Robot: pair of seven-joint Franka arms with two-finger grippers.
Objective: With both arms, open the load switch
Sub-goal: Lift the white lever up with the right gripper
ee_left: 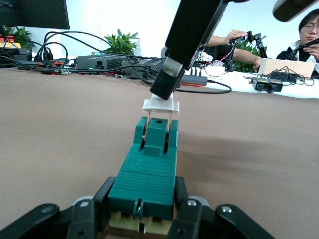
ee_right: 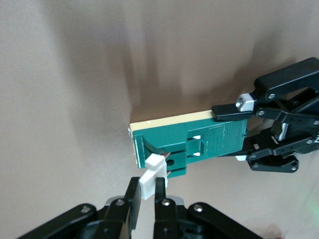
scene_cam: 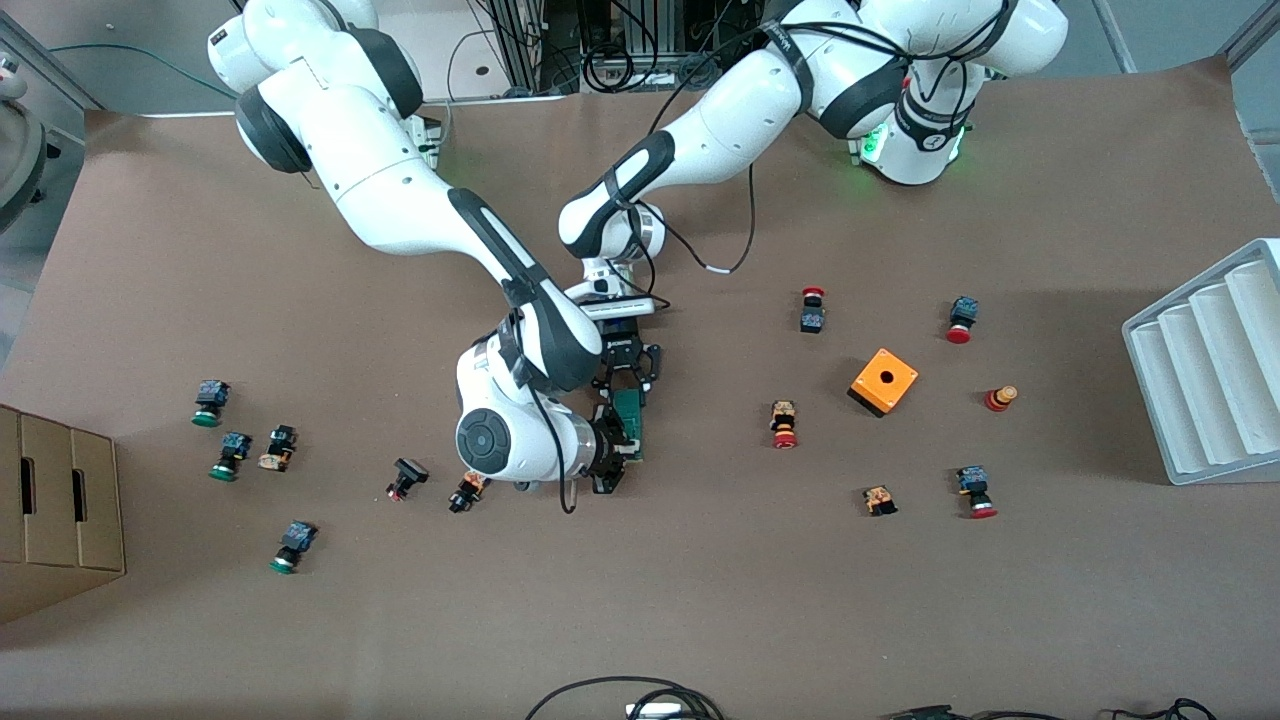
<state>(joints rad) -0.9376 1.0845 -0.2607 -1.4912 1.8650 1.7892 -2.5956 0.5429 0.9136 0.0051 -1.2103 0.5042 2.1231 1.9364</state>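
**Load switch gripped at both ends, mid-desk**

The load switch (scene_cam: 631, 422), a slim dark-green block with a cream underside, sits just left of the centre of the front view, held between the two end effectors. In the left wrist view its ribbed green body (ee_left: 148, 172) runs up from the bottom of the frame, and its small white tab (ee_left: 161, 105) stands proud of the upper end on two thin copper-coloured pins.

The left end effector (scene_cam: 626, 372) comes down from the upper right of the front view and is closed on the end of the green body farther from the front camera; in the right wrist view it (ee_right: 249, 133) appears at the right of the frame, its black fingers pinching that end. The right end effector (scene_cam: 612, 462) reaches in from the upper left and is closed on the white tab at the block's nearer end; its own wrist view shows the tab (ee_right: 153, 173) squeezed between the fingers (ee_right: 132, 201) at the bottom of the frame.

Around them on the brown desk (scene_cam: 700, 600) lie scattered push buttons, green-capped ones (scene_cam: 208, 402) at the left and red-capped ones (scene_cam: 961, 320) at the right. An orange box with a hole (scene_cam: 883, 381) stands right of centre. A white ridged tray (scene_cam: 1210, 360) sits at the right edge and a cardboard box (scene_cam: 55, 500) at the left edge.
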